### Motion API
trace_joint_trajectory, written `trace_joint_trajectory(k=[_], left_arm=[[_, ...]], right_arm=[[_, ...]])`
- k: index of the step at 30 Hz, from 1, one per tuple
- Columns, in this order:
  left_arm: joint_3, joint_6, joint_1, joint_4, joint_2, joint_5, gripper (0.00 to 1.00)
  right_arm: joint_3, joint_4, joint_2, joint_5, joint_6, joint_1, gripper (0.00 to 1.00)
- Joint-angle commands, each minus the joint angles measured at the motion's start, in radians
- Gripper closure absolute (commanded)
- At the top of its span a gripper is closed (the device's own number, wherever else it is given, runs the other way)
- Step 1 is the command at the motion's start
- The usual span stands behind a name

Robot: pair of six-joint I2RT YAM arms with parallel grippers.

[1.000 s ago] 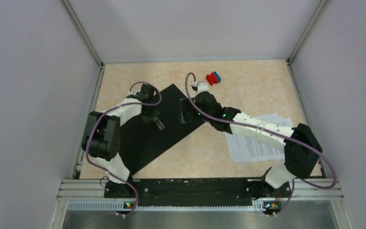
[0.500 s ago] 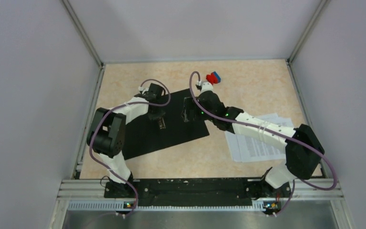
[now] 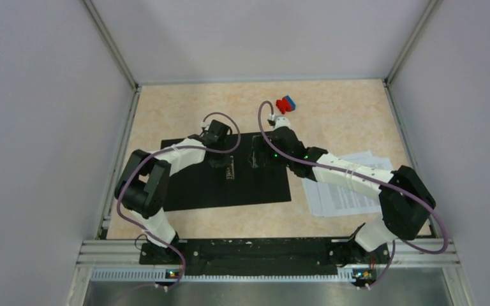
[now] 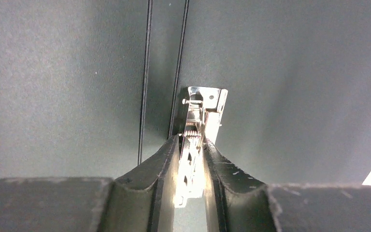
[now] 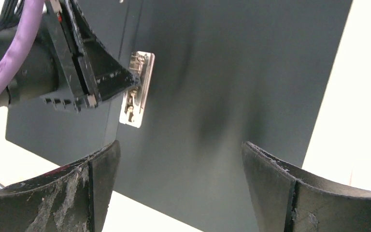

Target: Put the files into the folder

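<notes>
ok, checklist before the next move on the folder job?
1. folder open flat, black inside up: ok.
2. left gripper pinched on the metal clip beside the spine: ok.
3. right gripper open and empty, over the folder's right half: ok.
4. Clip raised enough to take sheets: cannot tell.
5. files in the folder: not ok; they lie on the table to its right.
6. red-and-blue object clear of the folder: ok.
</notes>
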Motion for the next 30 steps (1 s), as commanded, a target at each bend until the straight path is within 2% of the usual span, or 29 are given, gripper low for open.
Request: trace_joint_trajectory(k=[1,4,8,10,14,18,24,27,30], left_arm=[[-0.044,-0.064,-0.03,-0.01,-0.075,0.056,0.77],[0.021,-0.002,-0.006,-0.082,-0.117,0.047,0.72],[0.061,0.061,0.047,-0.123,-0.142,0.08,0.72],[0.072,0.095,0.07,-0.121,-0.131,0.126,0.74],[0.135,0.158,0.091,-0.115,-0.033,0.248,0.84],[0.154,0.198,0.103,-0.093,0.043,0.322,0.87],[0.129,0.203,0.104,-0.113,0.055,0.235,0.85],[0.098,0.193,0.104,-0.092,0.045,0.223,0.79],[0.091,0.193,0.104,-0.085,0.059,0.214,0.78]], right_arm=[[-0.035,0.092,-0.029,-0.095,0.049,-0.036,0.07],[-0.068,0.154,-0.014,-0.18,0.086,-0.047,0.08],[-0.088,0.235,0.036,-0.281,0.145,-0.058,0.11],[-0.093,0.28,0.063,-0.322,0.175,-0.058,0.13],[-0.101,0.393,0.144,-0.423,0.266,-0.058,0.2],[-0.095,0.482,0.223,-0.497,0.344,-0.056,0.27],[-0.077,0.512,0.29,-0.503,0.388,-0.041,0.34],[-0.052,0.506,0.315,-0.495,0.388,-0.025,0.37],[-0.02,0.496,0.348,-0.497,0.391,-0.008,0.45]])
